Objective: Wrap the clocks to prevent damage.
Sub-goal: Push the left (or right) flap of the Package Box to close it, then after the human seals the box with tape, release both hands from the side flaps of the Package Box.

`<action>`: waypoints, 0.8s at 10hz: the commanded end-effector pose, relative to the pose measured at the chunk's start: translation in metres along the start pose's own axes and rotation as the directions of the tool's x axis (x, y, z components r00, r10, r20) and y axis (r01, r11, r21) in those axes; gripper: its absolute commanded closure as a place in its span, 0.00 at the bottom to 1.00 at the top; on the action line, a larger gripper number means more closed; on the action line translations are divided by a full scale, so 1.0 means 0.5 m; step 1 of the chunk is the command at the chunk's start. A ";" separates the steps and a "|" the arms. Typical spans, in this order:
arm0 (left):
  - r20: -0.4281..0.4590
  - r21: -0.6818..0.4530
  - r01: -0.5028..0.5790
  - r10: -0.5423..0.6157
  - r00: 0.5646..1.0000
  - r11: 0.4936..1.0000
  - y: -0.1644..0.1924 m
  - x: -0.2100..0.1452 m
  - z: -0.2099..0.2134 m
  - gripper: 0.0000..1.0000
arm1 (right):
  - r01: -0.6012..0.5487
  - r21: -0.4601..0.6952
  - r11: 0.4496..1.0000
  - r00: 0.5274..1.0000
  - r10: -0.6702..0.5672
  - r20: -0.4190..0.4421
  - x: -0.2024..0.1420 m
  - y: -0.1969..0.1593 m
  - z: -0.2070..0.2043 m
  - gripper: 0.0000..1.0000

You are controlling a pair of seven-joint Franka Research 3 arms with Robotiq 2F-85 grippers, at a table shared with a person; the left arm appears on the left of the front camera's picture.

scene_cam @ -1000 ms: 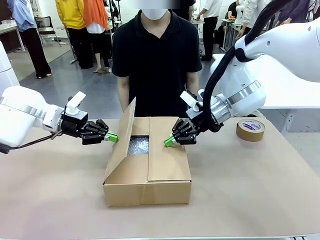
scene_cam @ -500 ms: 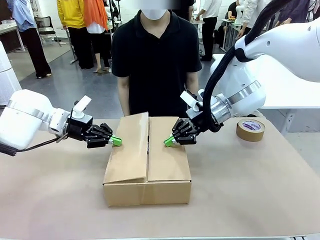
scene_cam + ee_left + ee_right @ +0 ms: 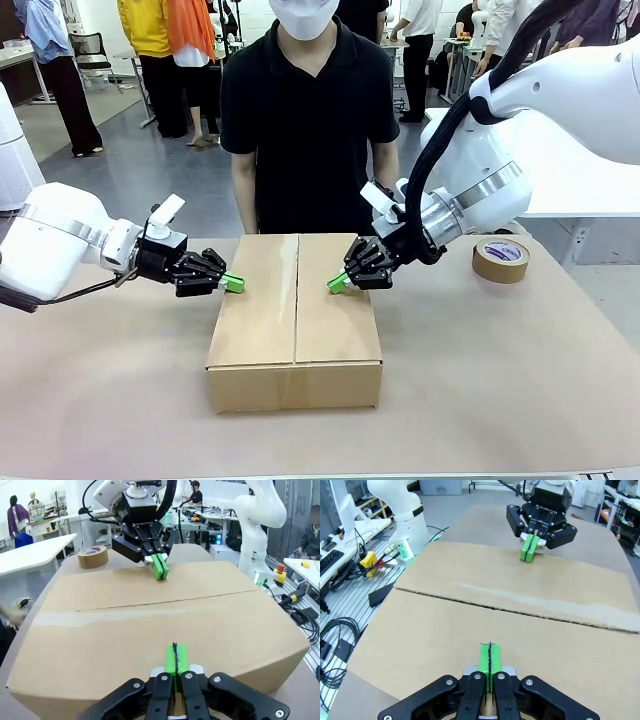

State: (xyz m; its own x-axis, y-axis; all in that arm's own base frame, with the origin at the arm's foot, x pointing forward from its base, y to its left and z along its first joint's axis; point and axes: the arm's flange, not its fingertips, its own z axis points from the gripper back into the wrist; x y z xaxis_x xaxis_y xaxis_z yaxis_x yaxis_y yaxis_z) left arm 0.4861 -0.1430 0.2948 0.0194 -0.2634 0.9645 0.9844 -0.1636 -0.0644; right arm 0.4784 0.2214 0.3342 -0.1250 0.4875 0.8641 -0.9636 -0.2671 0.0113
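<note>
Table, cardboard box; both flaps shut

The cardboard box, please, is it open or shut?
Shut: the cardboard box has both flaps lying flat, edges meeting along the middle.

- closed flaps are covering the inside of the cardboard box;
- its far edge is hiding the person's hands;
- tape roll print is showing too small to read

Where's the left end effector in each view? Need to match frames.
Front: left end effector mid-left, at the cardboard box's left edge.
Left wrist: bottom centre, at the box's near edge.
Right wrist: top centre, across the box.
Shared landmark: the flap seam.
</note>
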 end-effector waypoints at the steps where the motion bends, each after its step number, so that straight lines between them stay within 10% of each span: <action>1: -0.008 -0.005 -0.001 0.001 1.000 1.000 -0.001 -0.002 -0.004 0.99 | 0.010 -0.006 1.000 1.000 -0.010 0.003 -0.006 0.000 -0.004 0.99; 8: -0.008 -0.005 -0.001 0.001 1.000 1.000 -0.001 -0.002 -0.004 0.99 | 0.010 -0.006 1.000 1.000 -0.010 0.003 -0.006 0.000 -0.004 0.99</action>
State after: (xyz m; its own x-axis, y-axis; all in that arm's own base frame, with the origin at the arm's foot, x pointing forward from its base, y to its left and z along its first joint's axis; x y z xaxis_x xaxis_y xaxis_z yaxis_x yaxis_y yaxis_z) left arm 0.4862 -0.1431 0.2957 0.0196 -0.2610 0.9651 0.9839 -0.1663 -0.0650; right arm 0.4784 0.2213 0.3342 -0.1250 0.4875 0.8641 -0.9636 -0.2671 0.0113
